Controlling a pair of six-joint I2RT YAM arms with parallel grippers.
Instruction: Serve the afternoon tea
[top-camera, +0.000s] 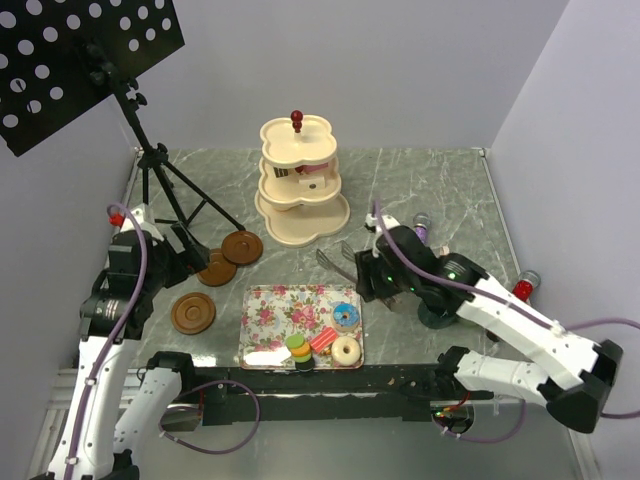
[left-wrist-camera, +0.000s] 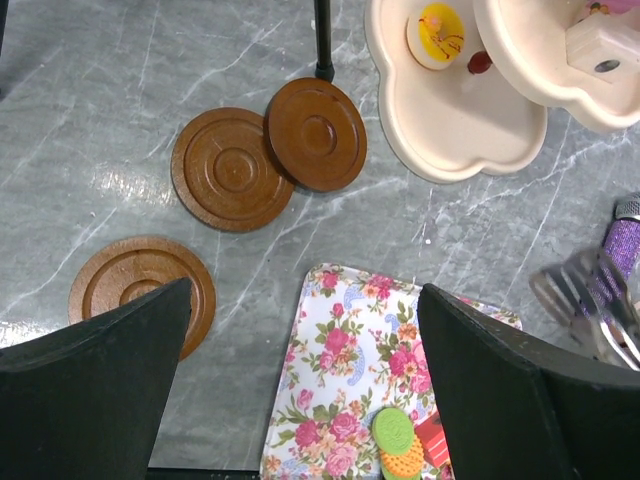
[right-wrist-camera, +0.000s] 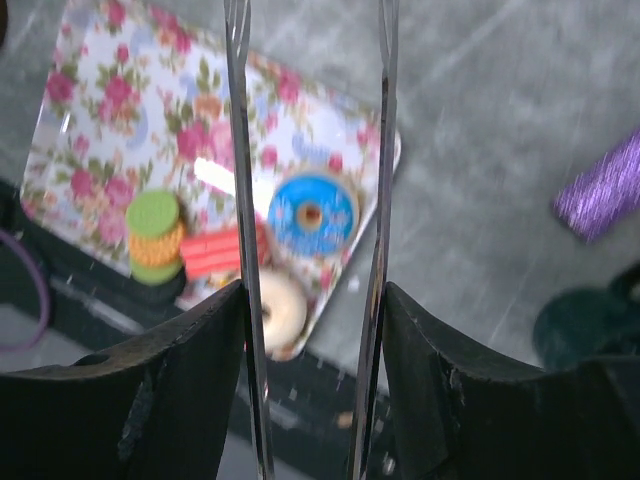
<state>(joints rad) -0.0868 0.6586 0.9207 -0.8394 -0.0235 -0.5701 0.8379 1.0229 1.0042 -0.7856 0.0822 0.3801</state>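
Tongs (right-wrist-camera: 240, 150) sit clamped in R fingers (right-wrist-camera: 190, 370), one metal arm against each inner face, so R is grasping the tool, no treat in it. L fingers (left-wrist-camera: 110, 370) are spread wide and hold nothing. They hover over the surface (top-camera: 430, 185) btwn the lone saucer (left-wrist-camera: 130, 280) and the tray (left-wrist-camera: 340, 380).

Treats are all at the tray's near-right corner: blue doughnut (right-wrist-camera: 311, 213), white doughnut (right-wrist-camera: 280, 310), red cake slice (right-wrist-camera: 215, 250), macaron stack (right-wrist-camera: 155, 235). Stand (top-camera: 300, 228) is at mid far edge of the surface w/ something small on its bottom and middle tiers; can't tell what. Two more saucers (left-wrist-camera: 230, 170) overlap just beside the stand's left side. Teal mug (top-camera: 435, 315) is near the right edge, partly under R arm.

Key relation: in R wrist view the blue doughnut shows btwn the two tong arms, below them, and the tips run out of frame. In top view the tips hang over bare surface just past the tray's far edge. So the doughnut lies toward the near edge from the tips. Tongs' long axis looks diagonal to that far edge, pointing to the far left. Prob next: bring the tips back over the doughnut, drop, squeeze across it. R arm is clearly nearer the treats, L nearer the saucers. Tong height over tray: can't tell.
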